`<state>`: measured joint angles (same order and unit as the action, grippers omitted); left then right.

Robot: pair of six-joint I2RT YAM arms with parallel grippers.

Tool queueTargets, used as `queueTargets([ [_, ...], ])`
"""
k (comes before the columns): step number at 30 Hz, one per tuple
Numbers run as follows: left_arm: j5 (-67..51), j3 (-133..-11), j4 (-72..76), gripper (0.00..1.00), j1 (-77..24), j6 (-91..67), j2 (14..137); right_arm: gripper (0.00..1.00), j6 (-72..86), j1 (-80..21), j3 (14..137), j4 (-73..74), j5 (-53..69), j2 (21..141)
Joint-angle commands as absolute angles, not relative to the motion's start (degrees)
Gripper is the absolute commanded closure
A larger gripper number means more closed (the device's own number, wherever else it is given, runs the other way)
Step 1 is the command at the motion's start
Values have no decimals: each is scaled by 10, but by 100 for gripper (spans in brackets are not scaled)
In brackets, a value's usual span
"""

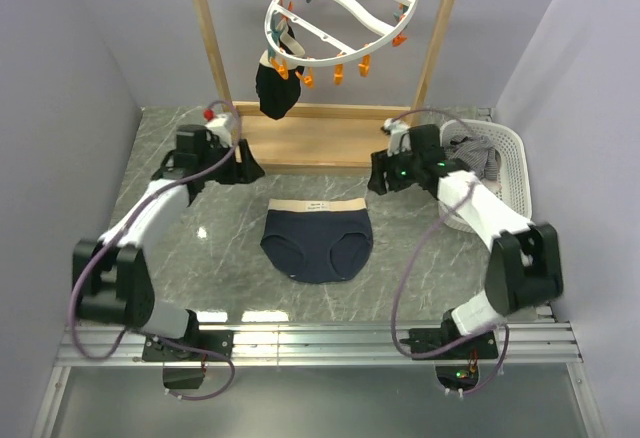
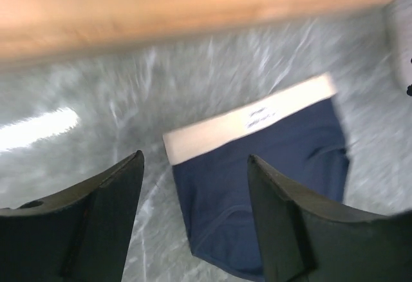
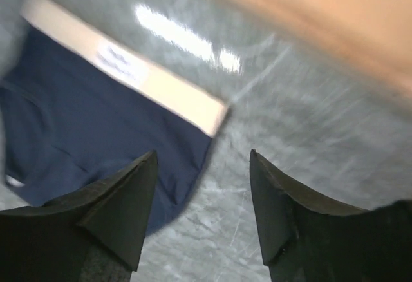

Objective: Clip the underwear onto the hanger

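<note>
The navy underwear (image 1: pixel 317 241) with a cream waistband lies flat on the marble table, between the two arms. The round white hanger (image 1: pixel 340 10), ringed with orange and teal clips, hangs tilted from the wooden rack above. My left gripper (image 1: pixel 248 168) hovers left of the waistband, open and empty; its wrist view shows the underwear (image 2: pixel 257 166) below the spread fingers (image 2: pixel 112 192). To the right of the waistband my right gripper (image 1: pixel 378 175) stands open and empty, with the underwear (image 3: pixel 96 121) below and to its left in its own view.
A small black garment (image 1: pixel 277 88) hangs from a clip on the hanger's left side. The wooden rack frame (image 1: pixel 320 138) stands behind the underwear. A white basket (image 1: pixel 505 173) with grey striped cloth sits at the right.
</note>
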<state>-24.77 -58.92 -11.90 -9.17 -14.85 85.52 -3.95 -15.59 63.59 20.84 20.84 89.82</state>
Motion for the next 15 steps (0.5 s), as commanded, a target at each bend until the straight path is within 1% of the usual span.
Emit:
queueTargets([
  [1,-298,-616,-128,29,-78,-149,750,33,-14,-129,630,149,245,778],
  [4,-290,-646,-114,28,-77,-157,708,30,-12,-125,616,105,264,721],
  [6,-287,-664,-85,27,-77,-165,700,26,-12,-125,613,81,272,698],
  [8,-278,-697,-60,26,-77,-189,712,20,-4,-125,617,43,283,679],
  [10,-255,-740,-55,26,-77,-225,728,18,-9,-130,628,14,282,674],
  [14,-229,-769,-15,21,-80,-283,758,17,-39,-152,641,-19,258,675],
  [15,-225,-758,42,19,-84,-290,753,17,-43,-156,640,-36,242,677],
])
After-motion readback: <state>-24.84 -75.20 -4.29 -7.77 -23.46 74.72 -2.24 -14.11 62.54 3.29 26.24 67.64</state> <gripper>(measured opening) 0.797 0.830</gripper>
